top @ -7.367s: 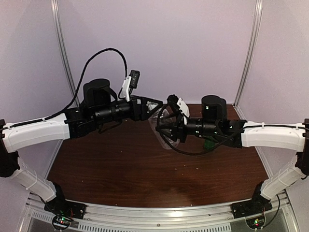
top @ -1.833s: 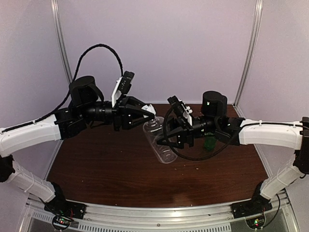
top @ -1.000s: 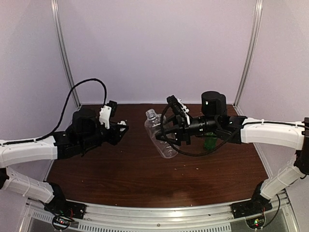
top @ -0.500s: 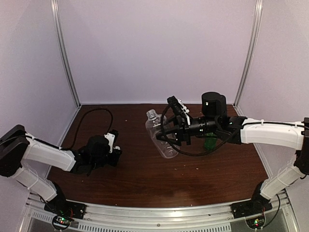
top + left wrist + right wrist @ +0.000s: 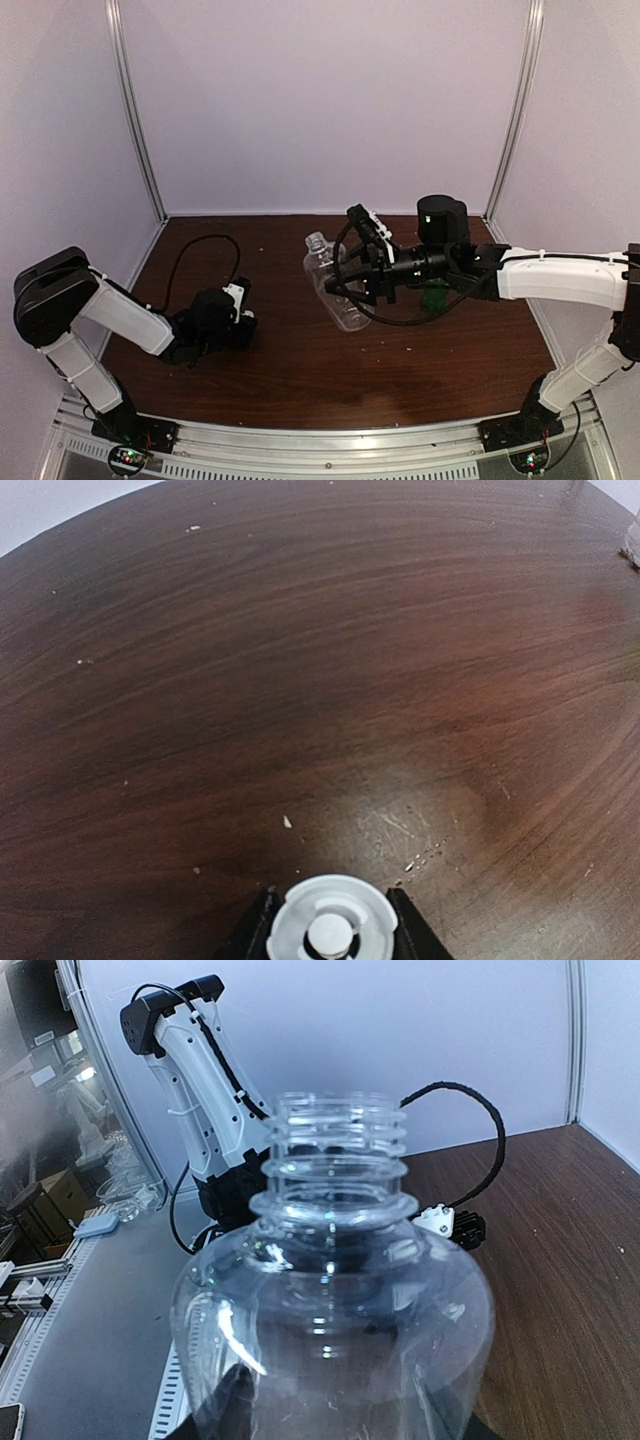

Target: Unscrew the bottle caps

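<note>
My left gripper [image 5: 240, 326] is low over the table at the front left, opening around the white bottle cap [image 5: 330, 930], which sits between the two black fingers [image 5: 405, 922] just above the wood. My right gripper [image 5: 352, 280] holds the clear unlabelled bottle [image 5: 336, 288] tilted in the air over the middle of the table. Its threaded neck [image 5: 335, 1135] is bare and open and points toward the left arm. In the right wrist view the bottle [image 5: 335, 1290] fills the lower middle of the frame and hides most of my right gripper [image 5: 340, 1422]. A dark green bottle [image 5: 435, 296] shows partly behind the right arm.
The brown wooden table [image 5: 300, 370] carries small pale crumbs [image 5: 287, 822]. Metal frame posts [image 5: 135, 110] and white walls close the back and sides. The left arm's black cable [image 5: 205, 250] loops over the table's left part.
The left arm has swung down from mid-air to the table's front left, carrying the white cap. The right arm and the bottle have stayed nearly still.
</note>
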